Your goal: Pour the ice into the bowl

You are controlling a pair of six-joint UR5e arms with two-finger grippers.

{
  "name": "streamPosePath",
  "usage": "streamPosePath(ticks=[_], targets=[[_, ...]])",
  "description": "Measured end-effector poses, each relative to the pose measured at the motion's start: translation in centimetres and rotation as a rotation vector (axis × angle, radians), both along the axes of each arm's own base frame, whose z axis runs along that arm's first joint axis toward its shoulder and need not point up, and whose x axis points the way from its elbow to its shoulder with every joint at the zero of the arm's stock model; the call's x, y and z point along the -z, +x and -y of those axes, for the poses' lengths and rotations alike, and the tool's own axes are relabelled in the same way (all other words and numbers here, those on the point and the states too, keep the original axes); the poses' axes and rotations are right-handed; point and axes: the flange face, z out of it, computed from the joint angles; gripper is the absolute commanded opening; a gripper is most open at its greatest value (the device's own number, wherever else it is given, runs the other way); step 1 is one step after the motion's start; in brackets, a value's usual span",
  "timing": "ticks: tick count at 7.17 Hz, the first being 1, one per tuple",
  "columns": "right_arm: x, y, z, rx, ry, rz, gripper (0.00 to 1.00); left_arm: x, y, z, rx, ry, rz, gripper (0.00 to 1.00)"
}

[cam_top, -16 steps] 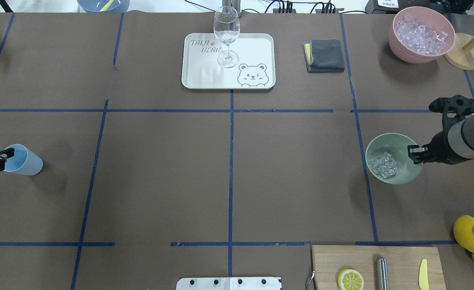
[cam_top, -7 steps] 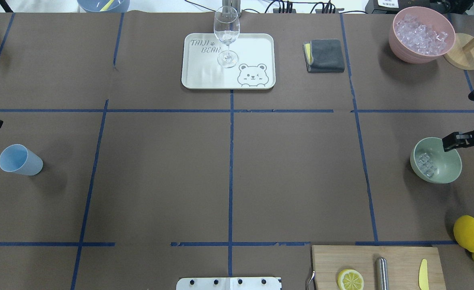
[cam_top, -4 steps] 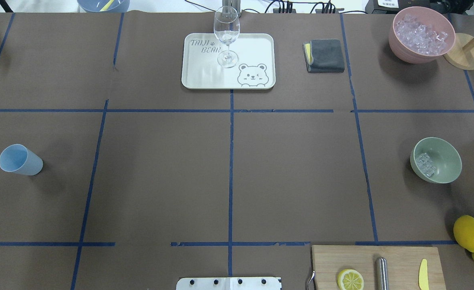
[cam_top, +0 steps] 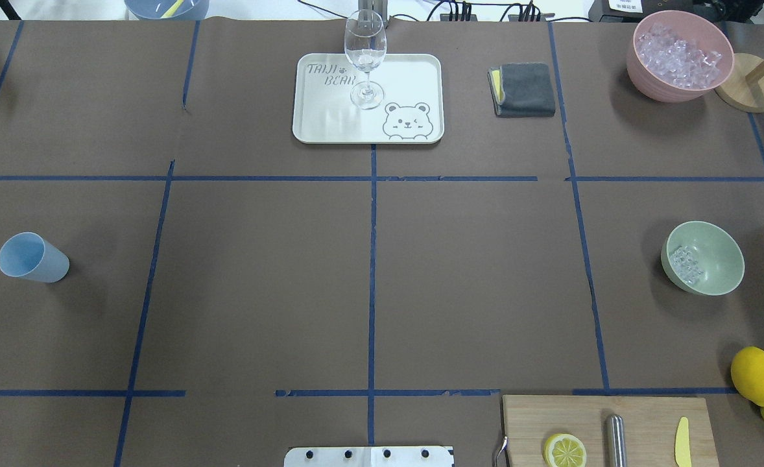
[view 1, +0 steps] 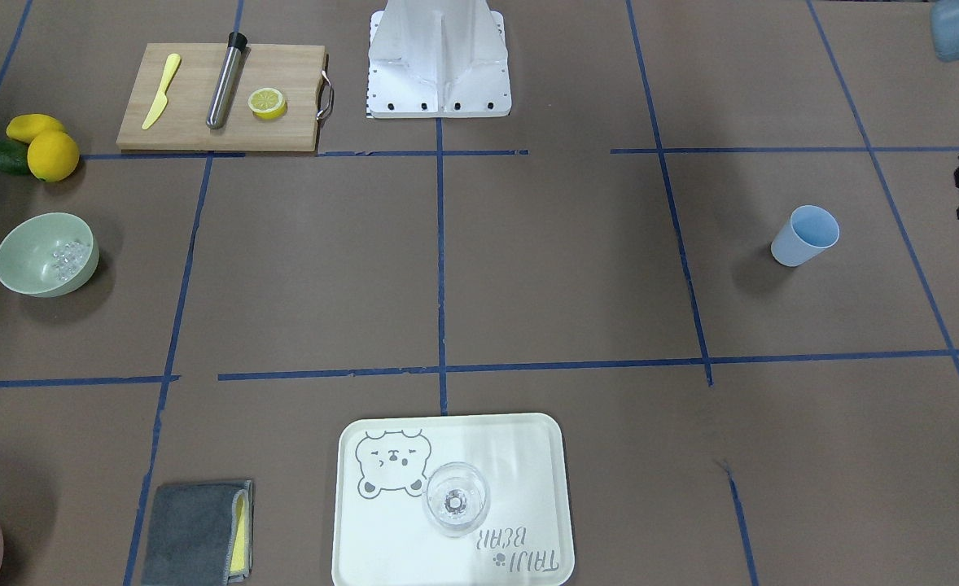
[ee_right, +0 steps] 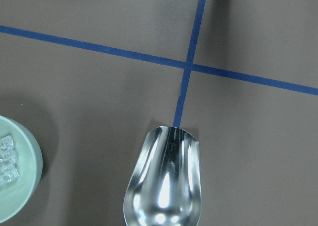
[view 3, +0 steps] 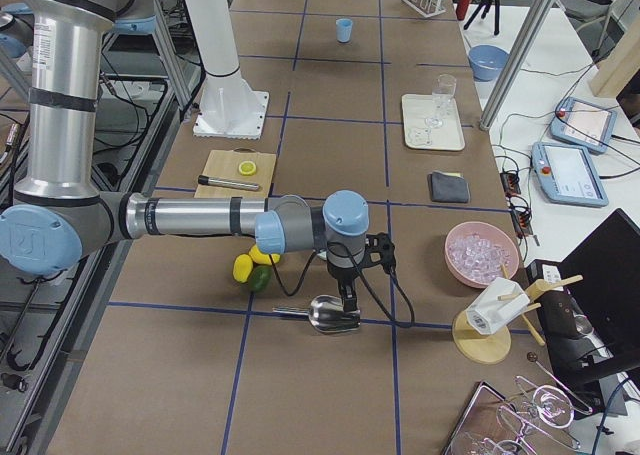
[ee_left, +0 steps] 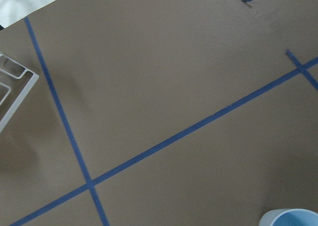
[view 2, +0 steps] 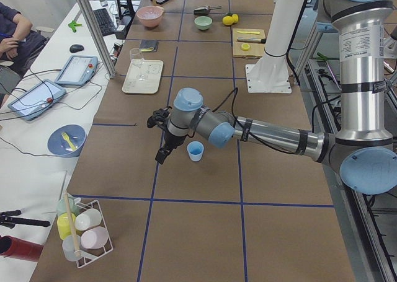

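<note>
The sage-green bowl point(cam_top: 713, 250) stands at the table's right side, with the ice point(cam_top: 683, 264) as a small cluster of clear cubes against its inner wall. Both also show in the front view, bowl point(view 1: 32, 268) and ice point(view 1: 68, 256). The light blue cup point(cam_top: 32, 257) stands empty and upright at the far left. My left gripper point(view 2: 160, 136) hovers beside the cup point(view 2: 195, 150) with its jaws spread and empty. My right gripper point(view 3: 349, 287) hangs over a metal scoop point(view 3: 325, 315); I cannot tell whether it is open or shut. In the right wrist view the bowl's rim point(ee_right: 30, 151) is at the left edge.
A pink tub of ice point(cam_top: 679, 55) and a wooden stand point(cam_top: 748, 91) sit at the back right. A tray point(cam_top: 408, 84) with a wine glass point(cam_top: 364, 58), a grey cloth point(cam_top: 523, 89), lemons point(cam_top: 755, 375) and a cutting board point(cam_top: 648, 428) are also on the table.
The right gripper carried the bowl to the right, let go and left the overhead view. The left gripper moved away from the cup and withdrew off the left edge.
</note>
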Motion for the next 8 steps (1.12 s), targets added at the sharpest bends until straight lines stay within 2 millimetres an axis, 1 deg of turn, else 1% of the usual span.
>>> streamPosePath(ticks=[1, 2, 3, 4, 5, 6, 8], targets=[[-0.7, 1.1, -0.3, -0.014, -0.003, 0.024, 1.0, -1.2, -2.5, 0.1, -0.012, -0.077, 0.007, 1.0], [-1.2, 1.6, -0.7, -0.019, -0.004, 0.027, 1.0, -3.4, -3.8, -0.5, -0.018, -0.166, -0.043, 1.0], [-1.8, 1.8, -1.2, -0.019, -0.011, 0.025, 1.0, -6.3, -4.3, -1.1, -0.014, -0.252, -0.099, 1.0], [-2.3, 1.9, -1.6, -0.022, -0.02, 0.024, 1.0, -8.6, -4.3, -1.2, 0.004, -0.313, -0.129, 1.0], [-2.4, 2.0, -1.7, -0.028, -0.03, 0.029, 1.0, -10.0, -4.3, -1.2, 0.022, -0.34, -0.143, 1.0], [-2.4, 2.2, -1.7, -0.035, -0.037, 0.032, 1.0, -10.5, -4.3, -1.2, 0.032, -0.345, -0.15, 1.0], [-2.2, 3.0, -1.6, -0.06, -0.061, 0.054, 1.0, -10.0, -4.4, -1.2, 0.039, -0.337, -0.155, 1.0]])
